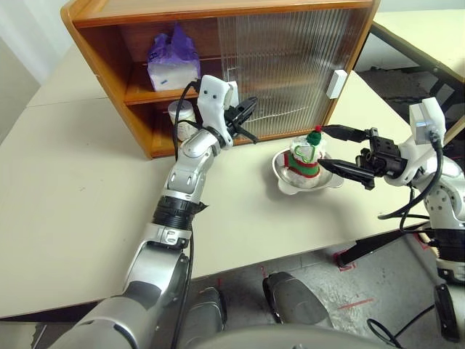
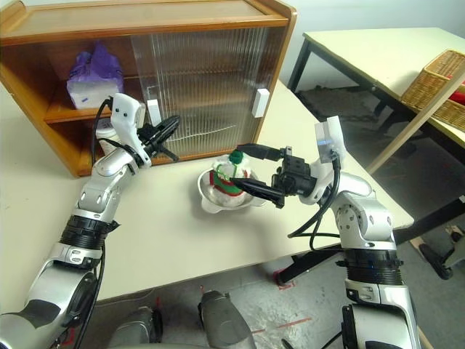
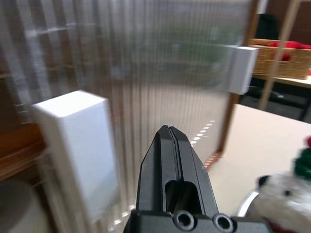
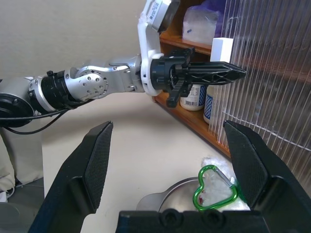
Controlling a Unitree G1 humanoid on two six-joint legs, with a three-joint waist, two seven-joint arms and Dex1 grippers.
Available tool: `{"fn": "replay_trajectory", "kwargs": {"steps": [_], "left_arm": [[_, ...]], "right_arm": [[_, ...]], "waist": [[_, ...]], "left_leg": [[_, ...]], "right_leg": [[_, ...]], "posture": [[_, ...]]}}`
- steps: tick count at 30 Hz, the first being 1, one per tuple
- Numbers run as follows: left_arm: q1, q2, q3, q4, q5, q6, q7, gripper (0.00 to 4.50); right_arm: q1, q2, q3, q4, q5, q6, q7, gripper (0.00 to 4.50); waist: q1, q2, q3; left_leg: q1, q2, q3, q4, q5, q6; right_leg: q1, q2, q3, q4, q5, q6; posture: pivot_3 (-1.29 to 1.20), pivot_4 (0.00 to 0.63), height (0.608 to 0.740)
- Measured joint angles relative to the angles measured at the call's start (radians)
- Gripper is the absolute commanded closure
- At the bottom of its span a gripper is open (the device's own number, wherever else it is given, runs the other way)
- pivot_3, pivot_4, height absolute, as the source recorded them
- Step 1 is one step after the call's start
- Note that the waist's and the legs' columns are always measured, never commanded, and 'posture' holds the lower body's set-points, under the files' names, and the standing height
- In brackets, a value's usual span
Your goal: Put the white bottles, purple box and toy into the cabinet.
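Note:
The purple box lies on the upper shelf of the wooden cabinet, in its open left half. Two white bottles stand side by side on the lower shelf. My left gripper is shut with nothing in it. It hovers just in front of the ribbed sliding door, beside the door's white handle. The toy sits in a steel bowl on the table. My right gripper is open, with the toy just beyond and below its fingertips.
A second white handle sits at the door's right edge. The cabinet stands on a pale table. Another table at the right carries a wicker basket. A green heart-shaped clip hangs on the toy.

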Motion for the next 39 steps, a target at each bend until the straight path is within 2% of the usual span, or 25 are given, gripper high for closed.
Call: {"fn": "replay_trajectory", "kwargs": {"steps": [9, 15, 28, 34, 39], "left_arm": [[0.064, 0.057, 0.042, -0.075, 0.013, -0.094, 0.056, 4.48], [0.107, 0.1, 0.068, -0.12, 0.012, -0.098, 0.064, 4.48], [0.17, 0.141, 0.104, -0.186, -0.004, -0.082, 0.075, 4.48], [0.171, 0.126, 0.105, -0.187, -0.04, -0.076, 0.043, 4.48], [0.161, 0.076, 0.048, -0.187, -0.057, -0.077, -0.018, 4.48]], "right_arm": [[0.0, 0.0, 0.0, 0.009, -0.001, -0.016, 0.0, 0.0], [-0.001, 0.0, -0.001, 0.022, -0.002, -0.025, 0.002, 0.0], [-0.001, -0.006, -0.002, 0.036, -0.002, -0.033, 0.005, 0.0], [-0.001, -0.008, -0.002, 0.036, -0.003, -0.034, 0.011, 0.0], [-0.001, -0.008, -0.002, 0.036, -0.003, -0.034, 0.012, 0.0]], "waist": [[-0.012, 0.0, 0.0], [-0.021, 0.0, 0.0], [-0.032, 0.0, 0.0], [-0.026, 0.0, 0.0], [-0.018, 0.0, 0.0]], "left_leg": [[0.001, -0.001, 0.001, 0.002, 0.001, 0.001], [0.009, -0.002, 0.003, 0.001, 0.001, 0.0], [0.01, 0.0, 0.0, -0.001, -0.002, -0.005], [0.009, -0.001, -0.003, -0.001, -0.007, -0.014], [0.005, -0.001, -0.003, -0.001, -0.005, -0.009]], "right_leg": [[0.0, 0.0, 0.0, 0.0, 0.002, 0.001], [0.006, 0.001, 0.001, 0.0, 0.003, 0.0], [0.005, 0.0, 0.003, 0.0, 0.003, -0.001], [0.005, -0.003, 0.006, 0.0, 0.002, -0.003], [0.003, -0.005, 0.006, 0.0, 0.002, -0.006]], "posture": [[-0.34, 0.083, 0.74], [-0.34, 0.083, 0.74], [-0.34, 0.081, 0.74], [-0.34, 0.075, 0.74], [-0.35, 0.071, 0.74]]}}
